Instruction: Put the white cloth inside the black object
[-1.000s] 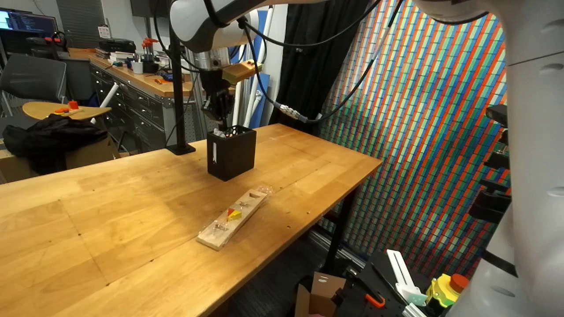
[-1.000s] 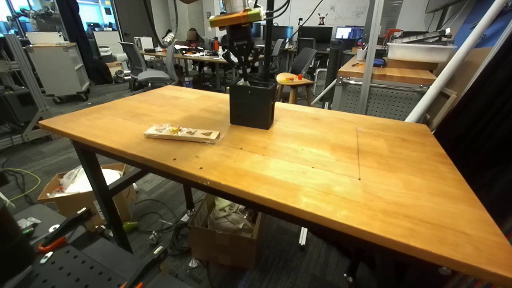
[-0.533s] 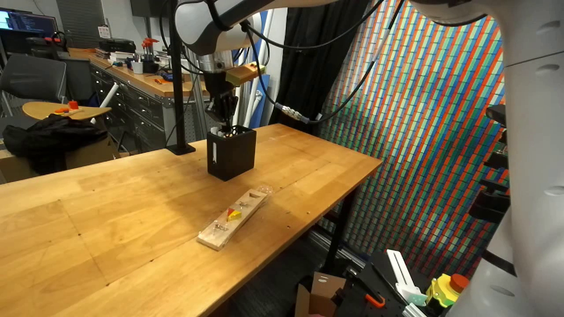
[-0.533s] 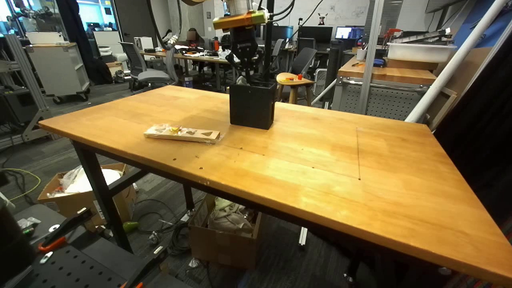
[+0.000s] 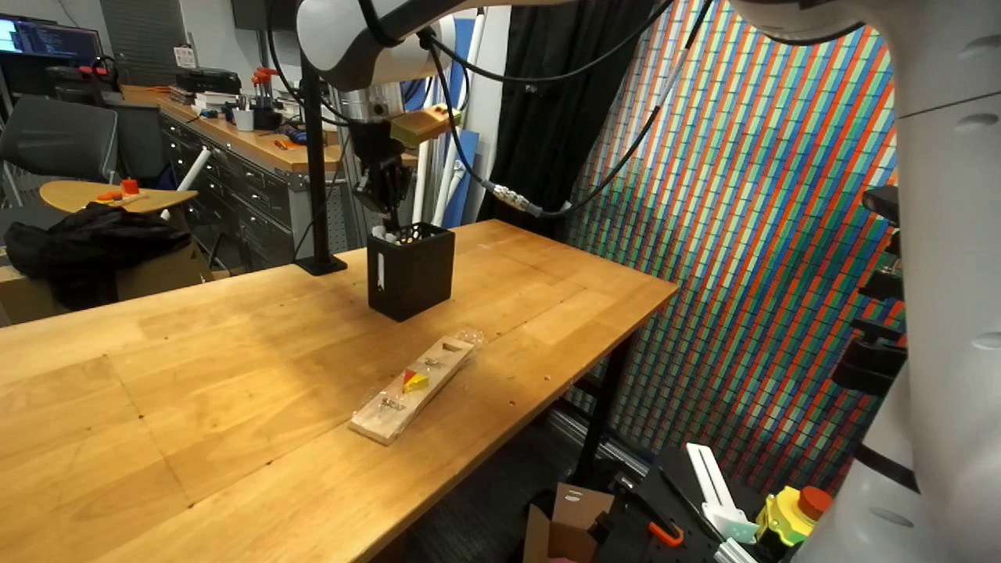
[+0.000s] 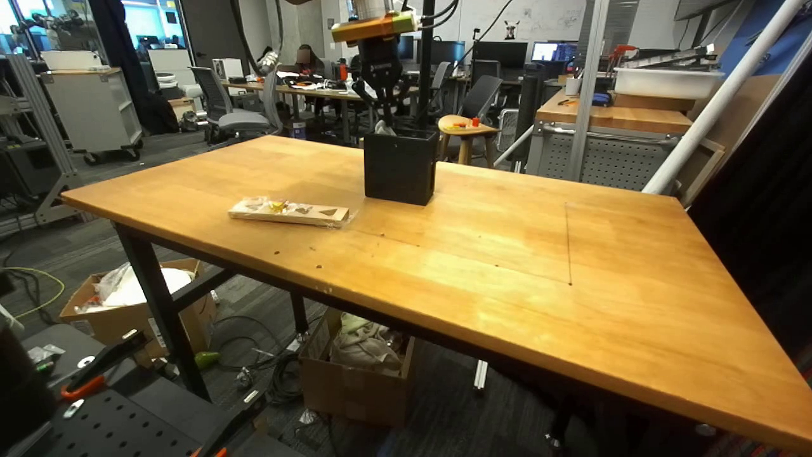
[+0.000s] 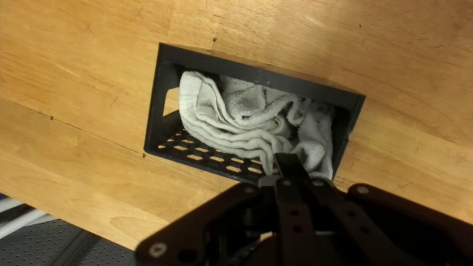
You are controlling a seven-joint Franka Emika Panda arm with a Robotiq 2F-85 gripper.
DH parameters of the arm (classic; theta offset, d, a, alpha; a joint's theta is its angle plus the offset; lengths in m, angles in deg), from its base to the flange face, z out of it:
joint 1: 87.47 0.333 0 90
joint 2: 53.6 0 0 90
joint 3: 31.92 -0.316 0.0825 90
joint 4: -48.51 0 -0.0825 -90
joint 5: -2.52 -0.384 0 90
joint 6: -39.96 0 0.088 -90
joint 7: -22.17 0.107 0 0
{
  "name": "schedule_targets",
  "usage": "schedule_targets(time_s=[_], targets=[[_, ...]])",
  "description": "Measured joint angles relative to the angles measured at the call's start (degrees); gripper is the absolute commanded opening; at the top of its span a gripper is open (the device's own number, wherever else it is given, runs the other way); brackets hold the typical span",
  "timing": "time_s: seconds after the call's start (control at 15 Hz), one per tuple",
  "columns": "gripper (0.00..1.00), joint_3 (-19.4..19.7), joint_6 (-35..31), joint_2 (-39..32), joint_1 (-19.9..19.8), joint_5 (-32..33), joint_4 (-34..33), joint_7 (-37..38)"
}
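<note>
- Claw [image 7: 291, 162]: fully closed, jaws together, directed downward at the mouth of the box [image 6: 396, 168]. You cannot confirm whether the jaw tips touch the cloth [image 7: 236, 138].
- Table [image 6: 520, 304]: your wooden work surface. It supports the box and the strip [image 6: 289, 217], which lie near each other but apart.
- Post [image 5: 315, 164]: black, upright at the table edge. In an exterior view you see its base near the box.
- Box: black, standing upright, open side up. In the wrist view you see rows of holes through one long wall and a larger opening in a short wall.
- Cloth: white, inside the box, bunched in layered folds. In the wrist view you find it occupying most of the mouth, the perforated wall partly exposed beside it. In both exterior views you see a small portion above the rim, near the jaw tips.
- Strip: tan wood, flat on the table, with cut-outs in its top face. Clear wrap [image 5: 471, 337] extends beyond one end.
- Piece [image 5: 414, 383]: small, red and yellow, on the strip near its middle.
</note>
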Motion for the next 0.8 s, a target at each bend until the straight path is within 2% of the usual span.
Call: schedule_targets(time_s=[0.8], targets=[[0.00, -1.0, 0.0, 0.0, 3.5, 1.9, -0.6, -0.8]])
